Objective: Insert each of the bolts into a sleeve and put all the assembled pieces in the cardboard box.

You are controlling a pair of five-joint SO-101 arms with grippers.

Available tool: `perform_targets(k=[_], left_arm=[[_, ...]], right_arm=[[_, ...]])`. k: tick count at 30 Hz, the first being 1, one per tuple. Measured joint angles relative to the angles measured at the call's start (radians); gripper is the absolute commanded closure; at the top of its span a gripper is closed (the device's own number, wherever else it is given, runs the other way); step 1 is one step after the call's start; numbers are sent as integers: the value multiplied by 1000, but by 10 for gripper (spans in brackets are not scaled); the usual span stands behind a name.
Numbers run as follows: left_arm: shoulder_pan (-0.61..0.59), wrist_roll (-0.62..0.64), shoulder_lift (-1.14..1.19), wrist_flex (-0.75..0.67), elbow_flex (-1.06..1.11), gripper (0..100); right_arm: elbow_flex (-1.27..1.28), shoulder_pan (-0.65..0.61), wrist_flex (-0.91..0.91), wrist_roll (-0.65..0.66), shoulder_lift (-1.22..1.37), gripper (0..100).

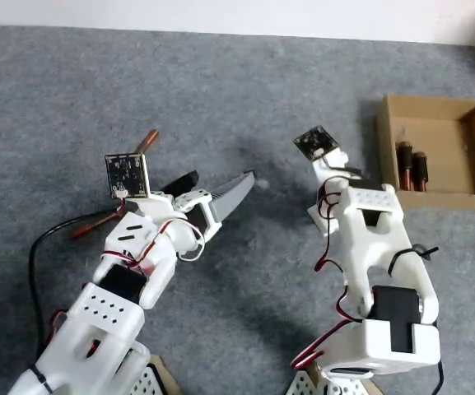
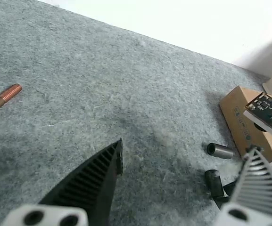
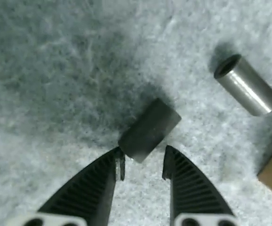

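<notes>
A grey carpeted table (image 1: 245, 90) is seen from above, with two arms set side by side at its near edge. The right gripper (image 3: 144, 157) is held low over the carpet with its claw spread. The near end of a dark sleeve (image 3: 150, 129) is framed between the fingertips, lying flat and not pinched. A silver sleeve (image 3: 246, 84) is laid just beyond it, apart from it, near a corner of the cardboard box (image 1: 384, 148). The left gripper (image 2: 186, 147) is held over bare carpet, its claw spread wide with nothing between the jaws. One copper bolt (image 1: 93, 222) is partly hidden beside the left arm (image 1: 138, 255), and a second bolt (image 1: 145, 141) is laid farther out. In the box, at the far right, two assembled pieces (image 1: 410, 167) are laid side by side.
</notes>
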Motion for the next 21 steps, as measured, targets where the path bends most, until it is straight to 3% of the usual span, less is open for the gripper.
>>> perform_targets(k=[10,21], left_arm=[[0,0,0,0,0,625],[0,0,0,0,0,625]], right_arm=[[-21,-3,71,-54,0,867],[-232,-3,267,-107,0,867]])
